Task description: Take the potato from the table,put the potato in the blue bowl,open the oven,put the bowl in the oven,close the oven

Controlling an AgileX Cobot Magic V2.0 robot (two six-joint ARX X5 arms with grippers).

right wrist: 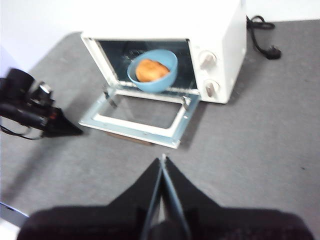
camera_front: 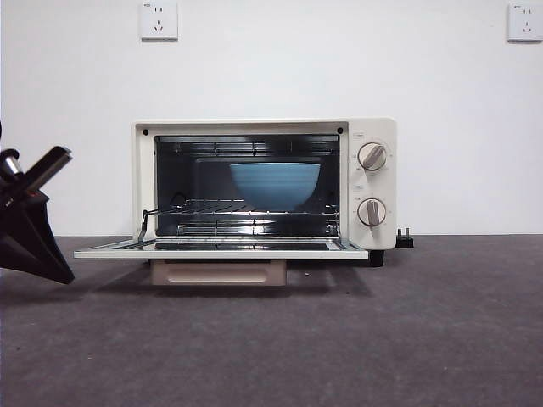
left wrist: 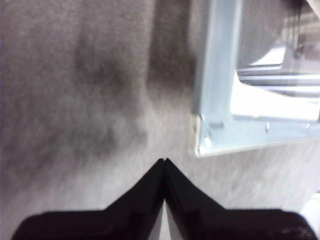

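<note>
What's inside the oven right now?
A blue bowl sits on the wire rack inside the oven, whose door hangs open. The right wrist view shows a potato in the bowl; from the front the bowl's wall hides it.

Matt speckled table point(camera_front: 441, 331), ridged blue bowl point(camera_front: 275, 184), wire-racked oven point(camera_front: 373, 182).

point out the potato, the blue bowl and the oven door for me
potato point(right wrist: 151, 70), right wrist view, middle of its orange top.
blue bowl point(camera_front: 275, 185), front view, middle of its ridged outer wall.
oven door point(camera_front: 221, 252), front view, front edge of the lowered door.
</note>
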